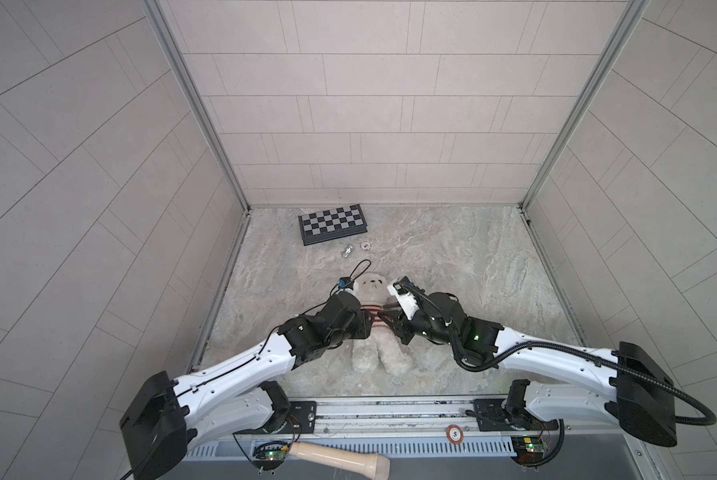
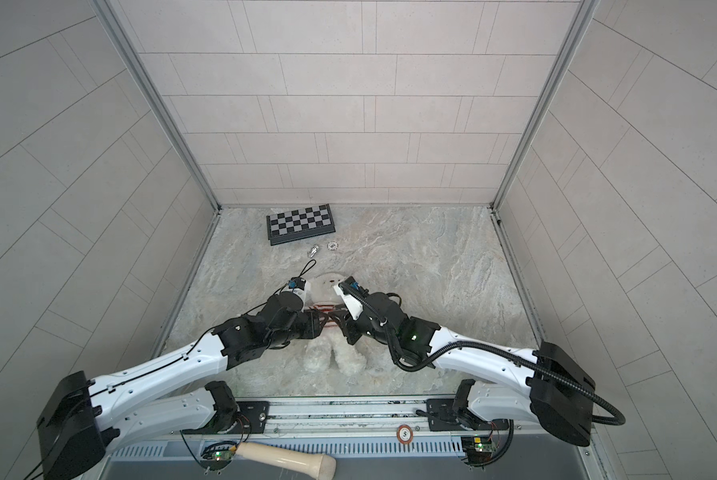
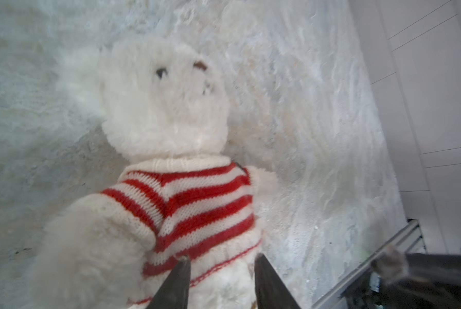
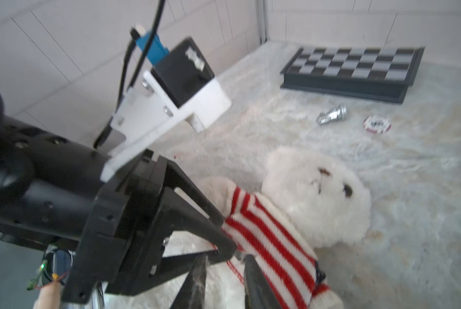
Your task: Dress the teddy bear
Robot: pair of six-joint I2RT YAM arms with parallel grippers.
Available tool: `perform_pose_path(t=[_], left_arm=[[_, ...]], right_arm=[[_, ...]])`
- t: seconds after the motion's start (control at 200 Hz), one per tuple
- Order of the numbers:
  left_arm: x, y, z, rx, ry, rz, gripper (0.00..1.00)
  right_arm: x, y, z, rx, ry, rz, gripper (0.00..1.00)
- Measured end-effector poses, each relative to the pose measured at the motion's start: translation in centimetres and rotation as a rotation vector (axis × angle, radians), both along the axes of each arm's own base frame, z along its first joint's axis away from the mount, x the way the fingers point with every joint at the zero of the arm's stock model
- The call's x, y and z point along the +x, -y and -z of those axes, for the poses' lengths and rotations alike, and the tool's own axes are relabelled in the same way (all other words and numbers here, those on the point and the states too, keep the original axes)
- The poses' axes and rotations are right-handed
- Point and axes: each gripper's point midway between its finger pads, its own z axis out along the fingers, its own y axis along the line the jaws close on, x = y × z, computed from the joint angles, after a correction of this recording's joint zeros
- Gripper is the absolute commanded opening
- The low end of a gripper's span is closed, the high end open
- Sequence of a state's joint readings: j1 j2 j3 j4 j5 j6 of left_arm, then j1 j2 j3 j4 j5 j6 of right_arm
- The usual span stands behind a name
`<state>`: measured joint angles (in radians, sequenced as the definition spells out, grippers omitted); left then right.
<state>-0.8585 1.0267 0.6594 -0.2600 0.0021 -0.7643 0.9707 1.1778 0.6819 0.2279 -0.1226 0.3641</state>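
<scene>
I see the teddy bear [image 1: 373,286] on its back on the table [image 1: 473,270], head towards the far wall [image 1: 369,124], striped sweater [image 3: 197,203] on, with the left gripper [image 3: 221,264], jaws apart, and the right gripper [image 4: 224,267], whose grip I cannot tell, equally near at its waist.

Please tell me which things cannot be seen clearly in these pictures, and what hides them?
- Both top views: the arms cover most of the teddy bear's torso.
- Left wrist view: blur; unclear whether the left gripper's jaws pinch the sweater hem.
- Right wrist view: the same for the right gripper; the lower edge cuts off the bear's legs.
- The poker chip: print too blurred to read.
</scene>
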Motion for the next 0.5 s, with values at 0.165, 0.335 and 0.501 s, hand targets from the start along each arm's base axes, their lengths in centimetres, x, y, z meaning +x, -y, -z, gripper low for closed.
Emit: perform_pose_path(t=[0.165,0.335,0.501], left_arm=[[0.7,0.4,0.0,-0.002,-0.013,0.009,0.35],[0.6,0.8,2.5,0.037,-0.074,0.021,0.31],[0.0,0.2,4.7,0.061,-0.108,0.016,0.30]], right_arm=[[1.4,0.1,2.4,-0.049,-0.030,0.039,0.21],[2.3,1.0,6.9,-0.137,-0.101,0.083,0.20],[2.2,0.6,10.0,-0.159,-0.162,0.079,0.19]])
